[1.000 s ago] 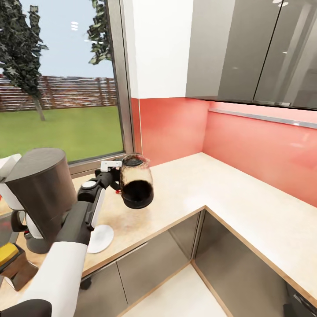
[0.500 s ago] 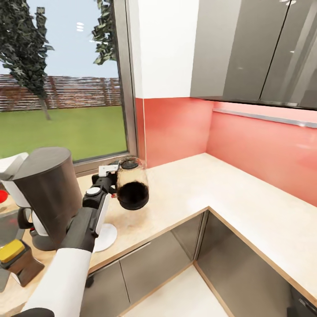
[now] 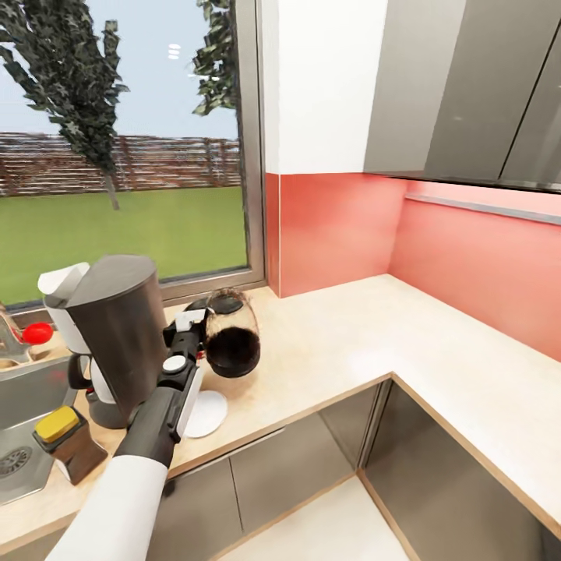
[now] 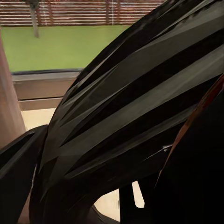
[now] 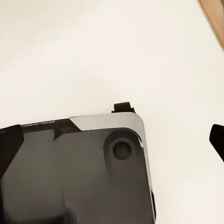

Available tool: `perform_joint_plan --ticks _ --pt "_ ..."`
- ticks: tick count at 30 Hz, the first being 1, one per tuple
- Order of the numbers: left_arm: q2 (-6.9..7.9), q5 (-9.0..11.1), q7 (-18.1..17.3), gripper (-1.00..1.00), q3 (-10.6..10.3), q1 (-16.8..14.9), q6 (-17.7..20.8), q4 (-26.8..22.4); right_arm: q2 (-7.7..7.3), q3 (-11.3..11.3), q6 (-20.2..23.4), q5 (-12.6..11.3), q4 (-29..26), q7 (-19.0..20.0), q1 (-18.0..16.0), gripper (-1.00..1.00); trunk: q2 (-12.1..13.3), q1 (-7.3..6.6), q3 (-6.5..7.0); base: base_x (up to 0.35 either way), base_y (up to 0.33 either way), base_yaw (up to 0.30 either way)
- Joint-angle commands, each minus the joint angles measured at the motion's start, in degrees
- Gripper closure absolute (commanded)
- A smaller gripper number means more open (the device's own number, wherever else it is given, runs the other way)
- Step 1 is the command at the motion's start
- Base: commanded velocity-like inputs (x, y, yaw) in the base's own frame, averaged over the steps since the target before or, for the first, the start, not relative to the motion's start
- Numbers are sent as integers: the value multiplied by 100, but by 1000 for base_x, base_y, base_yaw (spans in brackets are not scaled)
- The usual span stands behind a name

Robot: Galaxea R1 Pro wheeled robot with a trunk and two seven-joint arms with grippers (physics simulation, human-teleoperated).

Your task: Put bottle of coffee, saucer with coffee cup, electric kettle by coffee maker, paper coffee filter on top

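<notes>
The bottle of coffee (image 3: 231, 341), a glass jar with dark contents and a dark lid, is in my left gripper (image 3: 201, 336), which is shut on its side. The jar hangs low over the countertop (image 3: 335, 343), just right of the dark grey coffee maker (image 3: 117, 335); whether it touches the counter is unclear. In the left wrist view the jar (image 4: 130, 116) is a dark streaked mass. A white saucer (image 3: 207, 413) lies in front of the jar, by the coffee maker's foot. A white kettle-like body (image 3: 64, 296) with a dark handle stands behind the coffee maker. My right gripper (image 5: 112, 140) is open over pale floor.
A sink (image 3: 23, 421) lies at the left with a red knob (image 3: 36, 333) and a brown, yellow-topped block (image 3: 66, 440) on its edge. The window (image 3: 132, 156) is behind, and grey wall cabinets (image 3: 467, 86) hang above the corner counter. My dark base (image 5: 70, 172) shows below.
The camera has shifted, sliding the scene rightward. The left gripper has carried the jar lower and closer to the coffee maker, and the jar now stands more upright.
</notes>
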Motion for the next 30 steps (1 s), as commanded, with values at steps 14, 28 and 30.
perform_joint_plan --ticks 14,28,30 --pt "-39 -67 -5 100 -69 125 23 1 -8 -51 -24 51 7 13 -5 -100 -13 4 -12 52 -87 122" --pt "-38 -5 -5 100 -81 247 14 10 -11 -37 -30 51 7 11 -5 -100 -13 4 -12 123 0 5" --pt "-37 -5 -3 100 -81 247 14 10 -14 -37 -30 51 7 11 -5 -100 -13 4 -12 326 0 0"
